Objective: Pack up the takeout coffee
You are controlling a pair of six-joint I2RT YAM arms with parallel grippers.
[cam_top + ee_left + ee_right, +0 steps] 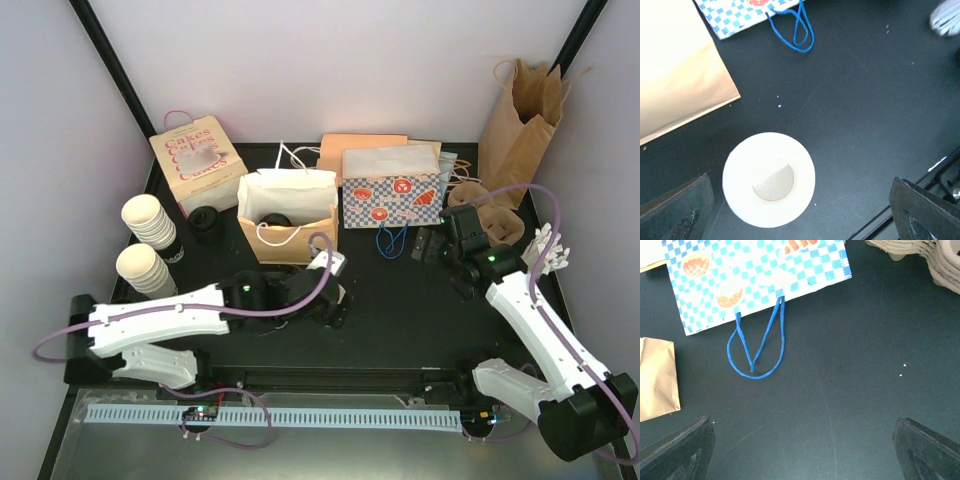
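- Takeout coffee cup (769,180): cream-white and upright on the table (865,125), long axis vertical. The top looks open, with no black lid on it.
- Left gripper (330,300): fingers wide apart, holding nothing. It sits straight over the cup, which stands between the fingers without touching them, nearer one finger than the other.
- The top view hides the cup under the left wrist.
- Kraft bag (285,205): mouth open, just behind and slightly left of the cup. There is a dark round thing inside; can't tell what it is.
- Black lid (207,222): far left by the cake box (197,160), well apart from the cup.
- Right gripper (800,450): fingers apart and empty, near the blue-checked bag (390,195), well right of the cup.
- Judgement: the left arm is much nearer, so this is its job. The cup probably needs a lid before it goes into the bag.
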